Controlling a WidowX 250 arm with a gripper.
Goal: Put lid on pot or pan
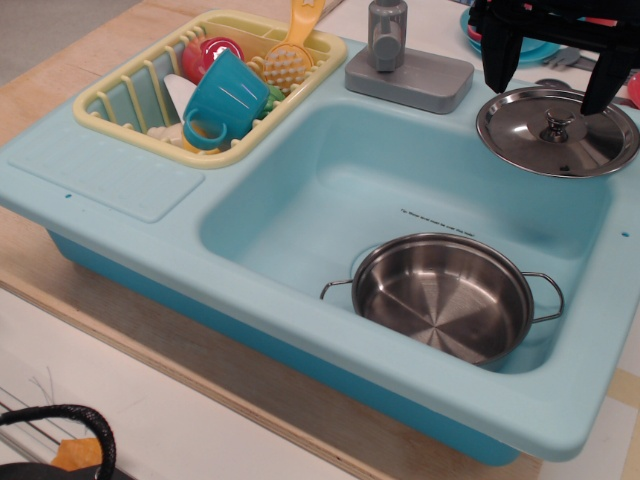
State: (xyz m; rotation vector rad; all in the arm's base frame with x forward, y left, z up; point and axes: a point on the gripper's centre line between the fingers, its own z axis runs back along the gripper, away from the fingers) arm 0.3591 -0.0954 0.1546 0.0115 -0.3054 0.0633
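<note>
Shiny round lid [557, 132] with small centre knob lies beneath the wide-open, empty hand [553, 78].

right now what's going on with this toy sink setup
A black robot gripper hangs with jaws spread just above the round shiny steel lid, which lies on the rim of the light blue plastic sink at the back right corner. It has not gripped the lid's knob. The shallow shiny steel pot with wire loop handles sits uncovered in the basin. A yellow dish rack holds a teal cup.
</note>
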